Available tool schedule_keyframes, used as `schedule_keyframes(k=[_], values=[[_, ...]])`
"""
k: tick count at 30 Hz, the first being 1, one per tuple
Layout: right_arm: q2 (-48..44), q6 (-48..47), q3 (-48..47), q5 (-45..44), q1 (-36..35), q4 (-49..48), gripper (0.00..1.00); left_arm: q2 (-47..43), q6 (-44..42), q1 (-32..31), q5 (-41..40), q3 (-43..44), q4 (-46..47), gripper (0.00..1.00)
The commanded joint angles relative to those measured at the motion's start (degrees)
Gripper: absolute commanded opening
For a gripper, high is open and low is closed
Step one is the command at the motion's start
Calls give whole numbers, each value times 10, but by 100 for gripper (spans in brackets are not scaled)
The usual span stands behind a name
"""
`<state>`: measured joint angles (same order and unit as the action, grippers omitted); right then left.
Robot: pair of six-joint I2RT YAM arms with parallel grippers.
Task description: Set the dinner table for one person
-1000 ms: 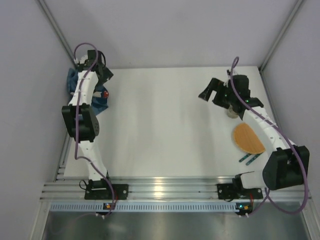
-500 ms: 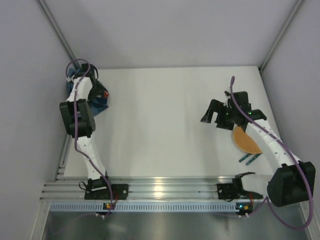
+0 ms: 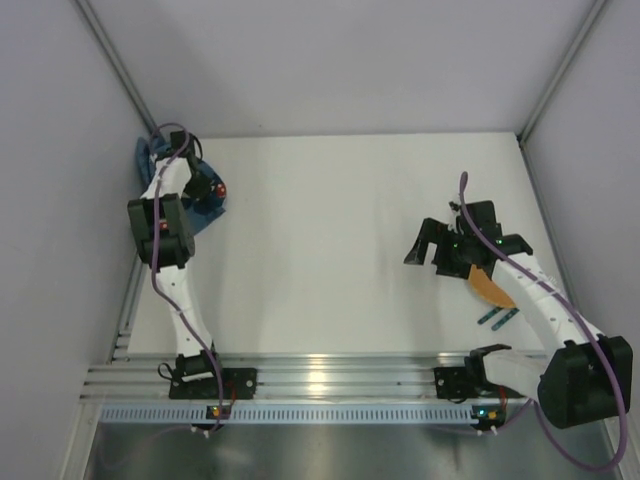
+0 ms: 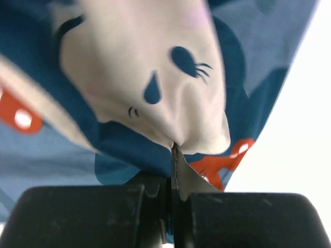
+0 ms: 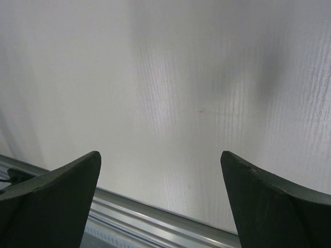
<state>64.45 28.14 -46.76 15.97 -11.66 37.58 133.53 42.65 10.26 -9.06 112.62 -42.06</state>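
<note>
The blue bear-print cloth placemat [image 3: 208,206] lies bunched in the far left corner of the white dinner table [image 3: 330,250]. My left gripper [image 3: 193,190] is down on it. In the left wrist view the left gripper [image 4: 172,155] is shut on a raised fold of the placemat [image 4: 155,77]. My right gripper [image 3: 430,246] hangs open over the right half of the table, and the right wrist view shows only bare tabletop [image 5: 181,77] between the wide-apart fingers of the right gripper [image 5: 159,157]. An orange plate [image 3: 487,284] lies partly under the right arm.
Teal cutlery [image 3: 498,317] lies near the front right, just in front of the plate. The ribbed aluminium rail [image 3: 320,380] runs along the near edge and shows as the rail [image 5: 145,217] in the right wrist view. Grey walls close in the left, back and right sides.
My left gripper has closed on the placemat after standing open. The right arm has drawn back toward the near edge and now covers more of the plate and a small cup.
</note>
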Motion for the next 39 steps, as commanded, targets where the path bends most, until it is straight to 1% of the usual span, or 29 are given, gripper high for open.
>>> schedule_keyframes(k=[1, 2, 4, 5, 6, 7, 8, 9, 10, 12, 13, 14, 15, 16, 17, 18, 19, 20, 21, 22, 26, 27, 29, 30, 32, 33, 34, 36, 39], values=[[-22, 2, -12, -9, 0, -12, 100, -3, -81, -55, 77, 22, 35, 0], [-20, 1, -16, -11, -1, -12, 100, -6, -120, -69, 81, 18, 34, 0], [-11, -4, -29, -11, 0, -15, 100, -23, -154, -98, 88, 4, 34, 0], [-6, -5, -35, -10, -1, -15, 100, -32, -179, -133, 104, -23, 38, 0], [5, -8, -40, -8, -1, -15, 100, -42, -193, -150, 112, -41, 47, 0], [11, -10, -53, -5, 0, -14, 100, -69, -207, -185, 118, -62, 55, 0], [16, -12, -60, -2, 0, -15, 100, -80, -231, -204, 125, -101, 65, 0], [27, -13, -65, 1, -1, -15, 100, -92, -244, -225, 122, -120, 67, 0], [32, -15, -77, 4, 0, -15, 100, -115, -253, -264, 114, -137, 67, 0], [43, -19, -87, 10, 0, -17, 100, -139, -261, -293, 119, -196, 80, 0], [53, -19, -97, 13, 0, -19, 100, -168, -254, -313, 120, -219, 90, 0], [59, -20, -102, 16, -1, -20, 100, -183, -250, -321, 128, -261, 98, 0], [69, -22, -105, 25, -1, -22, 100, -199, -247, -327, 150, -280, 115, 0], [74, -24, -113, 29, -1, -23, 100, -234, -247, -340, 161, -299, 122, 0], [81, -25, -118, 35, 0, -23, 100, -251, -251, -348, 160, -323, 124, 0], [91, -24, -121, 41, -1, -24, 100, -285, -251, -356, 143, -333, 122, 0], [96, -25, -128, 44, -1, -24, 100, -298, -251, -366, 139, -339, 118, 0], [103, -25, -131, 45, 0, -26, 100, -311, -246, -370, 130, -344, 107, 13], [114, -25, -134, 49, -1, -28, 99, -324, -241, -372, 121, -345, 98, 35], [120, -25, -139, 50, 0, -30, 100, -348, -239, -374, 120, -348, 89, 98], [153, -17, -146, 65, 0, -55, 100, -410, -209, -377, 101, -361, 75, 99], [171, -13, -146, 73, -1, -80, 100, -434, -201, -376, 96, -362, 72, 99], [197, -8, -149, 81, -1, -111, 100, -462, -181, -376, 51, -370, 67, 99], [237, -2, -168, 88, 0, -132, 100, -490, -160, -375, -4, -385, 65, 99], [288, 5, -201, 96, 0, -139, 100, -515, -139, -373, -46, -401, 56, 98], [339, 9, -221, 107, 0, -139, 100, -534, -132, -372, -53, -408, 50, 99], [363, 16, -261, 111, -1, -142, 100, -541, -123, -368, -58, -422, 43, 99], [423, 32, -296, 116, -2, -148, 100, -560, -111, -367, -61, -435, 16, 99], [489, 53, -373, 115, -4, -156, 100, -593, -75, -367, -69, -475, -6, 98]])
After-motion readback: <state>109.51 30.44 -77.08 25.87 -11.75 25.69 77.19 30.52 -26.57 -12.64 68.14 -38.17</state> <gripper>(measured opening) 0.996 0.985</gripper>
